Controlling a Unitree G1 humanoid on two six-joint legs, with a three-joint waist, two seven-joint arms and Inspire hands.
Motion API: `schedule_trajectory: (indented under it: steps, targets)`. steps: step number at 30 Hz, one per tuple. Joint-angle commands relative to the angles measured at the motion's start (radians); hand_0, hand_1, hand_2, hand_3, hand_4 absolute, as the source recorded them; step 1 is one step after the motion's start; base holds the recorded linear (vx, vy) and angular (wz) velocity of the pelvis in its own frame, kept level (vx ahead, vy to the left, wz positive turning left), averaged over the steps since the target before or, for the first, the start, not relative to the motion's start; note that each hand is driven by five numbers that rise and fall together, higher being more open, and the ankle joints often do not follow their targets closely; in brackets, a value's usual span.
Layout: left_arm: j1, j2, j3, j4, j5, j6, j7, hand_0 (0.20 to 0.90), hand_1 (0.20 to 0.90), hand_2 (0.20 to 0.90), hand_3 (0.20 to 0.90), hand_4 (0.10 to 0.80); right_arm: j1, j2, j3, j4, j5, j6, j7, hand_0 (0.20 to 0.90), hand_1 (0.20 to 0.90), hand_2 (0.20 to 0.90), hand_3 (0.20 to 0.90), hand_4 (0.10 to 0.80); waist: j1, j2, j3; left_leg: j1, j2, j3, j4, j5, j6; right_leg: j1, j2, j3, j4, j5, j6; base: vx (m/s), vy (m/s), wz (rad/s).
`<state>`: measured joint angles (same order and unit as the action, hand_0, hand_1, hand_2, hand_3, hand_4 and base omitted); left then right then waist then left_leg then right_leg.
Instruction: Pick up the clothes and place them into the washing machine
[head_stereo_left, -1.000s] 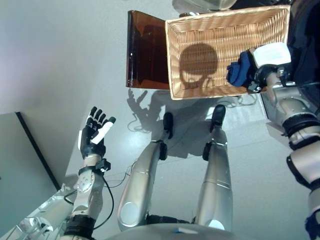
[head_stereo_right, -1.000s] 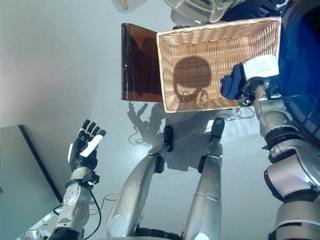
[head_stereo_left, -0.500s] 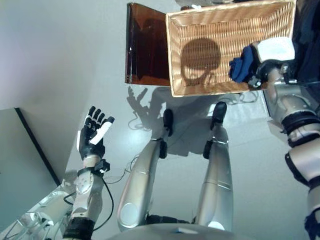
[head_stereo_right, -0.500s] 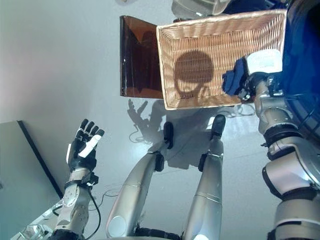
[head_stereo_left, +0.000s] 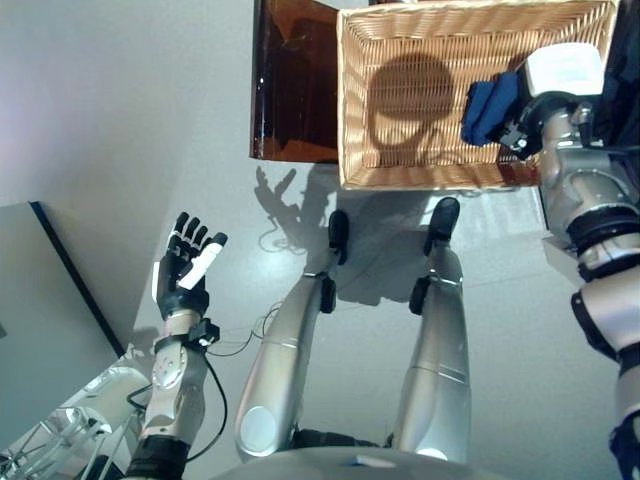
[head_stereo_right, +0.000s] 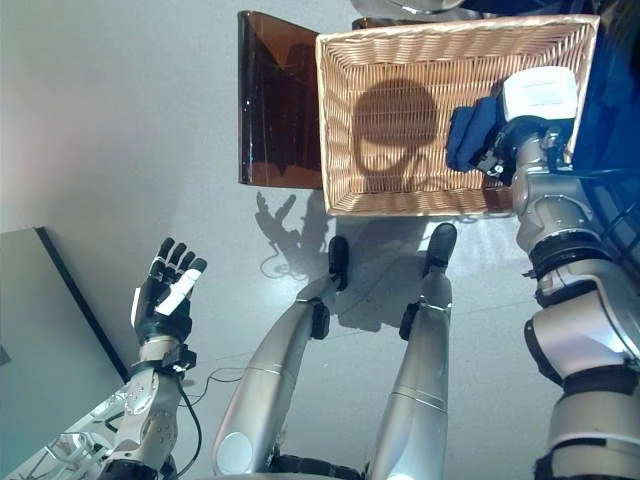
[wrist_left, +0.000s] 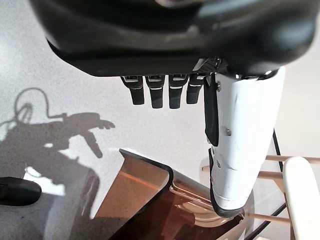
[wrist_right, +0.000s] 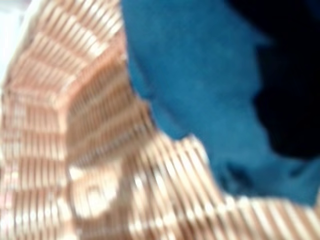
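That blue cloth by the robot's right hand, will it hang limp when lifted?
Probably floppy: the blue cloth bunches in soft folds against the right hand. It looks light, since the wicker basket under it shows no sag. Its fuzzy surface suggests little slipping.

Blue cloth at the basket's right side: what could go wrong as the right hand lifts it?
1. The cloth bunches at the right hand, whose fingers are hidden, so it may slip free.
2. It lies over the basket floor; lifting might drag or tip the basket.
3. The left hand hangs open, far off, unable to steady anything.
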<state>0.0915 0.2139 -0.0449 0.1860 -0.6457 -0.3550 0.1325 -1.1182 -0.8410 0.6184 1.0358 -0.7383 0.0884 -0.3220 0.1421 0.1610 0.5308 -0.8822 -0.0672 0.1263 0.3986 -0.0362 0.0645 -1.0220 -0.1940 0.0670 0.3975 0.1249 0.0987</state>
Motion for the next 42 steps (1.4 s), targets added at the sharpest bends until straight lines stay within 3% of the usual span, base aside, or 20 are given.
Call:
schedule_trajectory:
  steps: [1,19,30,42]
  targets:
    - [0.095,0.061,0.085,-0.118,-0.026,-0.085,0.026,0.9,0.9,0.9,0.9,0.8,-0.029,-0.043,0.029,-0.055,0.003,0.006,-0.03,0.2,0.2,0.2,0.2,0.3,0.002,0.094,-0.011,-0.042,-0.012,0.013,-0.156,0.147,-0.064,-0.018,0.048,-0.044,0.096,-0.071,-0.027,0.009,0.014,-0.03]
    - [0.079,0.064,0.061,-0.065,-0.01,-0.082,0.02,0.9,0.9,0.9,0.9,0.8,0.026,-0.027,-0.088,-0.177,0.082,-0.018,-0.087,0.2,0.2,0.2,0.2,0.3,-0.017,0.068,-0.011,0.016,-0.008,0.023,-0.142,0.122,-0.052,0.04,0.047,-0.041,0.093,-0.073,-0.023,0.005,0.006,-0.03]
    - [0.069,0.059,0.021,0.065,0.0,-0.05,-0.013,0.9,0.9,0.9,0.9,0.8,0.188,0.019,-0.312,-0.381,0.281,-0.089,-0.126,0.2,0.2,0.2,0.2,0.3,-0.039,0.038,-0.05,0.097,-0.011,0.033,-0.145,0.091,-0.041,0.126,0.043,-0.03,0.067,-0.075,-0.013,0.035,0.022,-0.07]
    - [0.063,0.053,0.014,0.157,0.014,-0.022,-0.011,0.9,0.9,0.9,0.9,0.8,0.386,0.162,-0.61,-0.465,0.747,-0.254,-0.182,0.2,0.2,0.2,0.2,0.3,-0.057,0.028,-0.119,0.175,-0.016,0.037,-0.159,0.063,-0.03,0.203,0.041,-0.02,0.033,-0.087,-0.006,0.053,0.006,-0.07]
